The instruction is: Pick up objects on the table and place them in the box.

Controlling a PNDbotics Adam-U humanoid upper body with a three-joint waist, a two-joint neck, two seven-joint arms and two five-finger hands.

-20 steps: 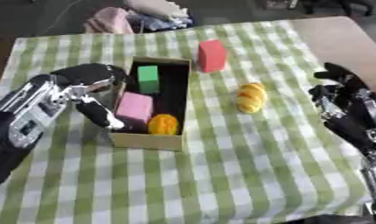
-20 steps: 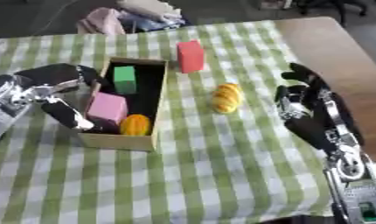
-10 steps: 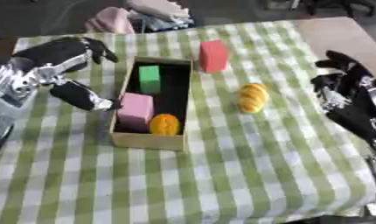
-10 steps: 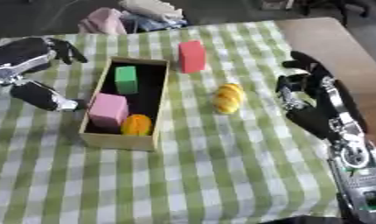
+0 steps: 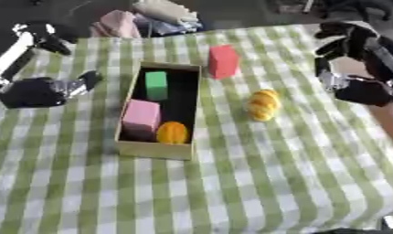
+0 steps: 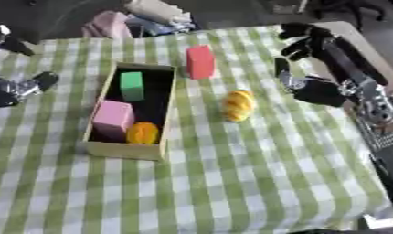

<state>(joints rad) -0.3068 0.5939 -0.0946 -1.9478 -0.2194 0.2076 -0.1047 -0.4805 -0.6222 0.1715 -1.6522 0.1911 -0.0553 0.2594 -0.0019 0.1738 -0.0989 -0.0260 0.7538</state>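
The left hand [image 5: 39, 91] has drawn back empty and open from the box [image 5: 156, 148], while the right hand [image 6: 311, 87], open, has moved closer to the yellow object [image 6: 238, 105] still lying on the surface [image 5: 272, 183].

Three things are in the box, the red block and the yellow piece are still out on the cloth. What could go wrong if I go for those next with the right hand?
The yellow piece looks rounded, so it may roll off when the right hand touches it. The red block stands upright close to the box and may tip against its wall. The near end of the box already holds the pink block and orange ball; free room looks limited to the right side, from the middle to the far end.
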